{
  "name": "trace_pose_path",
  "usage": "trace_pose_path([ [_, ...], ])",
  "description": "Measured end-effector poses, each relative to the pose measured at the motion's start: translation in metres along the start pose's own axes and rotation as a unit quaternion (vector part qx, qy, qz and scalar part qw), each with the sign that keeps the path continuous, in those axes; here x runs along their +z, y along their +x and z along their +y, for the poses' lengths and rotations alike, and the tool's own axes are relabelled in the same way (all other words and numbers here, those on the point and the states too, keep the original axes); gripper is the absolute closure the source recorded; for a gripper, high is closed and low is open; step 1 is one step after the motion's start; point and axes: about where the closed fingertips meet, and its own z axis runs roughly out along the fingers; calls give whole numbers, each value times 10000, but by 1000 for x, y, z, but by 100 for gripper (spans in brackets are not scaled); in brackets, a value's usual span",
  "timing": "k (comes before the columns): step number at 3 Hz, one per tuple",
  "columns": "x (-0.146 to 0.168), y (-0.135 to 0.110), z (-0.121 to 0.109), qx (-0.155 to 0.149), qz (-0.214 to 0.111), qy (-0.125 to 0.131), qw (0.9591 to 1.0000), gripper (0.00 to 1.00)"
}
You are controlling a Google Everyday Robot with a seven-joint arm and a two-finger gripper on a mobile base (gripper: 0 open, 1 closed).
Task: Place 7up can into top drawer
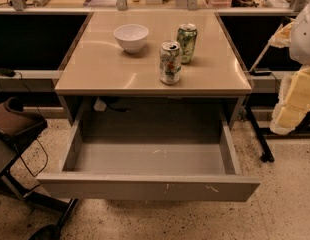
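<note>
7up can [170,62] stands upright on the desk [95,69], right of centre, near the front edge, tab end up. Green can [187,43] is just behind it and a bit to the right, also upright; the two overlap in view, so can't tell if they touch. White bowl [131,37] sits further left and back, apart from both cans, right way up. Below the desktop the drawer [145,186] is pulled well out toward the camera, grey floor showing w/ a few pale marks, flat front w/ small white scratches right of middle. 7up can is on the desk above the drawer, not in it. Gripper [295,104] is at the far right edge of the frame, pale yellowish, partly cut off, beside the desk's right side and well apart from the cans; it's fully open and grips nothing. Brown chair [15,124] at left, speckled floor [285,209] underneath.
</note>
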Motion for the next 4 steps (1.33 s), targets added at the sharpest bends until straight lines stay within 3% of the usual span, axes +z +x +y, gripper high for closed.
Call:
trace_pose_path([
  [1, 0, 0, 0, 0, -1, 0, 10000, 0],
  [2, 8, -9, 4, -108, -455, -239, 9986, 0],
  [3, 60, -43, 8, -450, -1484, -1038, 9824, 0],
  [4, 95, -109, 15, -622, -2624, -1846, 9451, 0],
])
